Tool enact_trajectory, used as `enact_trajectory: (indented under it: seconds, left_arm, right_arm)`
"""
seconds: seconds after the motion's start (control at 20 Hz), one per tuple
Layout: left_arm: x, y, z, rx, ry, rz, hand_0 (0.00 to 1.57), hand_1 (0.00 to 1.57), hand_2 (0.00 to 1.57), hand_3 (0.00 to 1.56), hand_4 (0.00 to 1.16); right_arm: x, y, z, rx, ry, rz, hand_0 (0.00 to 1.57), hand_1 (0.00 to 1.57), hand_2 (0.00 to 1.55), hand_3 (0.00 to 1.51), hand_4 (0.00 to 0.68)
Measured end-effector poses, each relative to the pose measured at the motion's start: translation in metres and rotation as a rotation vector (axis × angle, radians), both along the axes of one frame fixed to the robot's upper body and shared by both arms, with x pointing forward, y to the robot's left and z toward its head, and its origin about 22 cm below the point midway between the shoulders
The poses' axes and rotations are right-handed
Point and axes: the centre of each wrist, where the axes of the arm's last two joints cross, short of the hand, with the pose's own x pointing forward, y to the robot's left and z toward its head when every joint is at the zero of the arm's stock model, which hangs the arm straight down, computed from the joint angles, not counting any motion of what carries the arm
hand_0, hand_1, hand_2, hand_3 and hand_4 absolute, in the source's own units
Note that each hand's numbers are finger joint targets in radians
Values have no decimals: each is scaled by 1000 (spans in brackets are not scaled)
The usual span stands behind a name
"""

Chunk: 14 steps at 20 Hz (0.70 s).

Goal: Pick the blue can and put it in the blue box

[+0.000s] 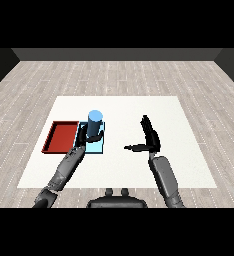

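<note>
The blue can (95, 123) stands upright, its long axis vertical and its flat round top facing straight up toward the ceiling. It sits over the light blue tray (95, 146), toward the tray's far end, at about ten o'clock from the middle of the white table (164, 110). Whether its base rests on the tray floor or hangs just above it, I cannot tell from here.

The left hand (89, 136) is wrapped round the lower part of the can, dark fingers curling about its near side, so the can's bottom edge is partly hidden. The left forearm (66, 167) runs back from it toward seven o'clock, crossing the near edge of the tray.

The red tray (61, 136) lies flat just beside the blue one, on its nine o'clock side, the two touching or nearly so along their long edges. Both trays have their long sides running away from the robot.

The right hand (150, 137) is well apart from all this, at roughly four o'clock from the can, above bare table. It holds nothing: its fingers stretch straight out toward twelve o'clock and the thumb sticks out sideways toward nine o'clock, a wide spread. Its forearm (165, 180) comes in from five o'clock.
</note>
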Motion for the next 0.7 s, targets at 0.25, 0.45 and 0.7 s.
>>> enact_trajectory:
  seconds: [0.25,0.45,0.7]
  left_arm:
    - [19,31,-3,122,137,89,1571,1571,1557,1452,1026]
    - [25,53,-16,340,264,179,582,582,503,302,908]
    - [36,60,-29,517,428,253,599,599,534,347,870]
  right_arm:
    - [3,-8,-7,30,19,-17,0,0,0,0,0]
    - [2,-16,-13,43,35,-38,0,0,0,0,0]
    - [-1,-27,-26,60,59,-69,0,0,0,0,0]
